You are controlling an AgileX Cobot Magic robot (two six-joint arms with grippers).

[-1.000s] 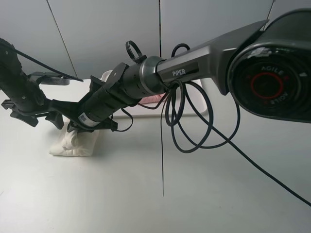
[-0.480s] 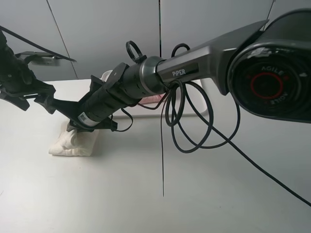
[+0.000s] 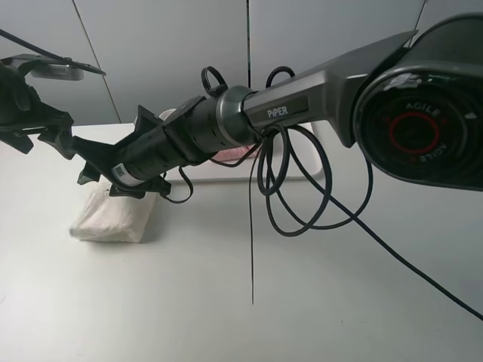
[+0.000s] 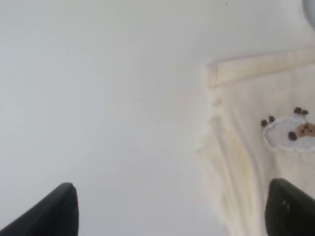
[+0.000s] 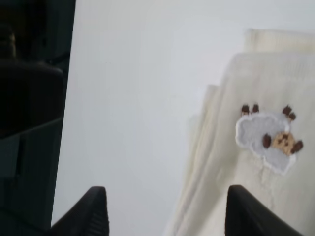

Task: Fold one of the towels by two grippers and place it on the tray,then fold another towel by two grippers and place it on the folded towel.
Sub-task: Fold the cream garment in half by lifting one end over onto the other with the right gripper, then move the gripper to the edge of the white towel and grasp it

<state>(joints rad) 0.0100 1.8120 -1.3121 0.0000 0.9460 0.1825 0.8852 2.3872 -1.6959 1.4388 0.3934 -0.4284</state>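
We find the main hazard in the right arm point(image 3: 302, 102), which reaches across the whole table point(image 3: 249, 302) with its cable loops point(image 3: 302, 188) hanging low over the tray point(image 3: 207, 172); on the carry those loops could snag the tray rim or drag what is on it. The tray is largely hidden by the arm, but we can see a pink cloth on it.

The cream towel point(image 3: 113, 219) lies folded on the table at the left, clear of the tray. Its layers look loose at the edges in the wrist views, and we judge a one-sided pinch could let the fold open.

The right gripper point(image 3: 102, 167) hangs just above the towel, jaws apart and empty. The left gripper point(image 3: 53, 136) is raised beside it, also spread and holding nothing.

The table is plain white and smooth; grey panelled walls point(image 3: 166, 53) stand behind.

The sheep patch point(image 5: 268, 140) faces upward.
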